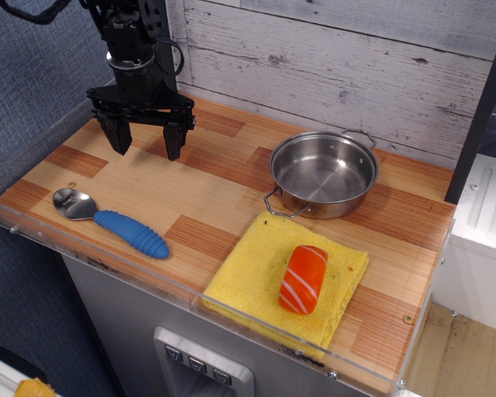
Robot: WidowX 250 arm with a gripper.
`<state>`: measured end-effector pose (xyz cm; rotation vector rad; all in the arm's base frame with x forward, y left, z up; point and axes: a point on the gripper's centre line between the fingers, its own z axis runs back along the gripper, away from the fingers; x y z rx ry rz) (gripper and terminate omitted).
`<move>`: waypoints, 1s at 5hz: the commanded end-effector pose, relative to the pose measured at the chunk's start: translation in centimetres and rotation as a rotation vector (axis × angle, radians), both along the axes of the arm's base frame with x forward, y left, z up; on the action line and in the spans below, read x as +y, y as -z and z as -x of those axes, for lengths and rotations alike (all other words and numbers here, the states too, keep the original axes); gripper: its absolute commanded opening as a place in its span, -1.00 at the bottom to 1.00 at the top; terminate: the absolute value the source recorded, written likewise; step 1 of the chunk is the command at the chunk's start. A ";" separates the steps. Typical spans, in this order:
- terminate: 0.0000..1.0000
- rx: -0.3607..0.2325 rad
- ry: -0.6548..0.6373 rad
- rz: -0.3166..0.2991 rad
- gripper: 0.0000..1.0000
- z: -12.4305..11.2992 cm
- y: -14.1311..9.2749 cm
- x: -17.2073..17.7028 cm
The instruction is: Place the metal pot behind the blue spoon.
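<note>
Gripper [146,141] hangs w/ fingers spread, empty, over back-left of table, behind spoon [112,220]. Pot [323,174] sits untouched at right, touching yellow cloth [248,269]. Step: approach. Next needs reaching right & gripping pot rim.

Spoon [112,218] lies at the front left of the surface [223,178], bowl to the left, handle running right and toward the front edge. Behind it, over the back-left area, hangs the tool [148,145], fingers spread and pointing down, holding nothing. Well to the right sits the pot [323,174], toward the back, upright, one handle facing the front left, the other the back right. Just before the pot lies a cloth [256,269] at the front right, its back edge touching the pot's near handle. On the cloth rests a piece of toy sushi [303,279].
</note>
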<state>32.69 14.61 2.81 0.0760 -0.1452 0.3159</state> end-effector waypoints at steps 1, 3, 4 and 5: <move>-1.00 0.000 0.000 0.000 1.00 0.0 0.0 0.0; -1.00 -0.063 0.077 0.011 1.00 -1.6 -3.3 -4.2; -1.00 -0.097 0.130 0.034 1.00 -2.4 -4.6 -6.4; -1.00 -0.127 0.192 0.046 1.00 -3.2 -5.7 -8.7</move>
